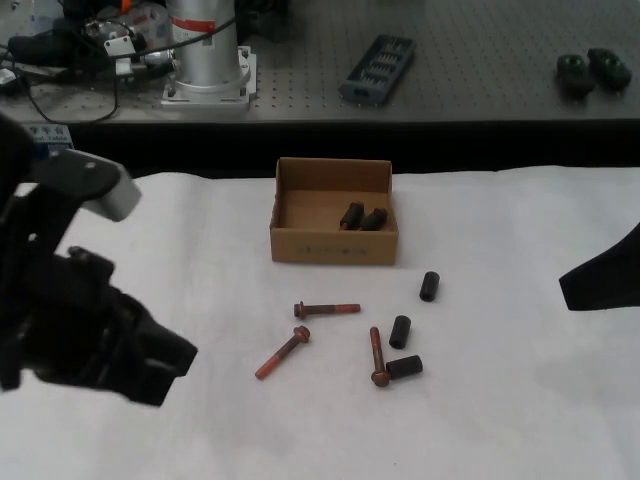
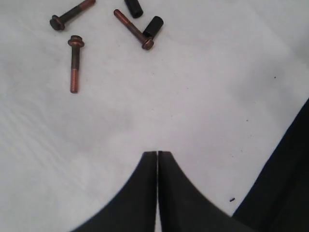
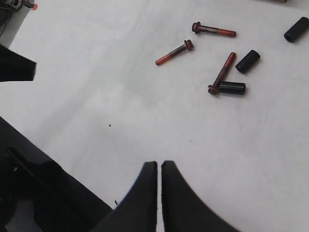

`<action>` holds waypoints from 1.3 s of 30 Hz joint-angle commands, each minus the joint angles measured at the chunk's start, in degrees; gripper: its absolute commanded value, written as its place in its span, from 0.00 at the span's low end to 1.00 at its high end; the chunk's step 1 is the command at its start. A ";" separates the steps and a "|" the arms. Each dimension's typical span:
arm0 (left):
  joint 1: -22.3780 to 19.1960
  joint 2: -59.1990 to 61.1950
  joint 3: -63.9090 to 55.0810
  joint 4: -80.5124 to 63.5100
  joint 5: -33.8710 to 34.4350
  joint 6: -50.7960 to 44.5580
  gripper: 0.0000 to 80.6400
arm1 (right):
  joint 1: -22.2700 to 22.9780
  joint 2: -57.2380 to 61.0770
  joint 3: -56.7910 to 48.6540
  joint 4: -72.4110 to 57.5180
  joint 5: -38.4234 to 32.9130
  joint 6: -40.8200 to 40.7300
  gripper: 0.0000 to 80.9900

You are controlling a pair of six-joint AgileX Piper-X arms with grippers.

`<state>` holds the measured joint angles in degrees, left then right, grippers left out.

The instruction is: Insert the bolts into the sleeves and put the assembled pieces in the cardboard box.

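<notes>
The left tool (image 2: 158, 155) and the right tool (image 3: 159, 165) both have their fingers pressed together and hold nothing. Each hangs above the white tabletop (image 1: 520, 400), well apart from the parts. 3 bolts (image 1: 327, 309) and 3 black sleeves (image 1: 400, 332) lie loose in front of the cardboard box (image 1: 333, 246), 1 sleeve just beside the head of 1 bolt. 2 assembled pieces (image 1: 351, 215) lie inside the box. I judge the bolts to be light, stiff metal with a smooth, rather slippery shank that rolls easily, so it is best to pinch across the middle of the shank. The sleeves look short, hard and round; take them across the outer wall and leave the bore free.
</notes>
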<state>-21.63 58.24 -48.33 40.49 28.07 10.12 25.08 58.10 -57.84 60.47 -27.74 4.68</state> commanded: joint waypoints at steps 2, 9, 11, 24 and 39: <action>-0.09 -1.67 0.41 -0.37 -0.49 -0.23 0.01 | -0.42 -0.18 -0.24 -0.82 0.45 -0.81 0.04; -0.09 -2.83 0.41 -4.19 -0.49 -1.13 0.01 | -0.25 6.91 -0.24 -4.71 5.55 9.29 0.14; -0.09 -2.83 0.41 -5.83 -0.49 -1.11 0.01 | -0.25 10.30 -0.24 -8.51 7.56 12.06 0.28; -0.09 -2.83 0.41 -8.07 -0.49 -1.11 0.01 | -0.25 39.40 -9.14 -19.16 11.56 27.56 0.36; -0.09 -2.83 0.41 -8.05 -0.49 -0.63 0.01 | -0.25 58.37 -29.94 -13.00 13.90 28.33 0.36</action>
<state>-21.63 55.83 -47.87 32.84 28.07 9.27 25.08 116.70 -87.23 46.74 -13.81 32.83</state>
